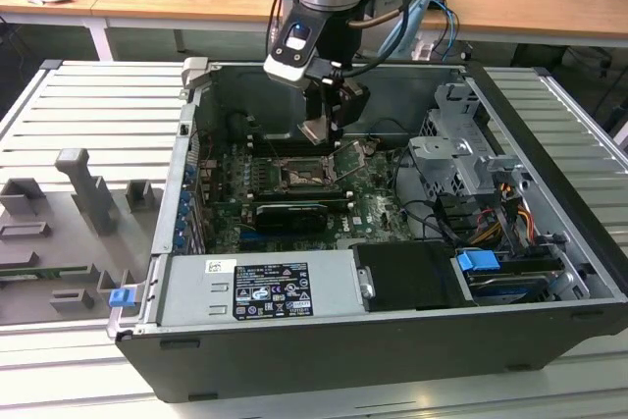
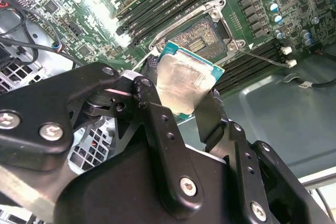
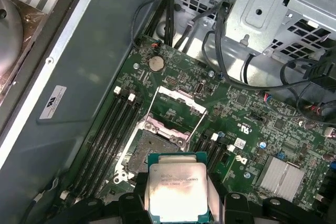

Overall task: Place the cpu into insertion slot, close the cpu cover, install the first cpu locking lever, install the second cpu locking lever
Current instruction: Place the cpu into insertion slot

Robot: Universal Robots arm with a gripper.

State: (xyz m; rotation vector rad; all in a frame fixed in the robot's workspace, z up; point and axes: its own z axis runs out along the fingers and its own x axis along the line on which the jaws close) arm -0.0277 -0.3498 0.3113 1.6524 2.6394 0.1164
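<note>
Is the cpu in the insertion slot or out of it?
Out. The gripper holds the cpu above the insertion slot, whose contacts lie bare; the cpu cover stands open.

both wrist views close above insertion slot (image 3: 153, 146) (image 2: 202, 32)
</note>
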